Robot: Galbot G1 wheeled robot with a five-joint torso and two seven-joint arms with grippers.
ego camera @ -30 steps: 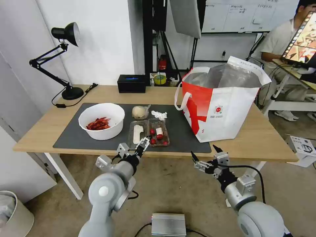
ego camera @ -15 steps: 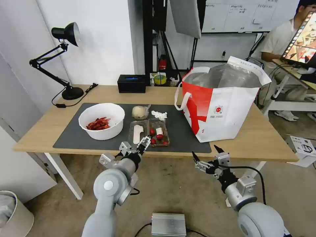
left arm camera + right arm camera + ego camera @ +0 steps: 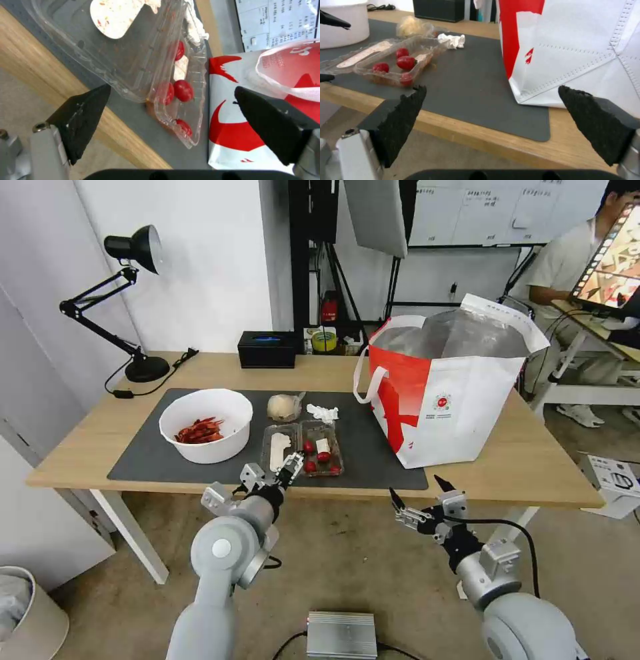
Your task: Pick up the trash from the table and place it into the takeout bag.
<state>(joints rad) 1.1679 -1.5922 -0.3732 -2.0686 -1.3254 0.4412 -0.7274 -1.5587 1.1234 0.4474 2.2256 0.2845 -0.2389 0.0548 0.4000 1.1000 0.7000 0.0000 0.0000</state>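
Clear hinged tray with red bits lying open, flat on grey mat, long axis near-to-far, lid half to left. Left gripper at tray's near edge, fingers apart, nothing held. Right gripper low before table edge, fingers spread wide, empty. Takeout bag upright at right, mouth open upward.

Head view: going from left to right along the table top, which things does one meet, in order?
Black desk lamp → white round bowl with red scraps → clear hinged plastic tray with red bits → white-and-red takeout bag.
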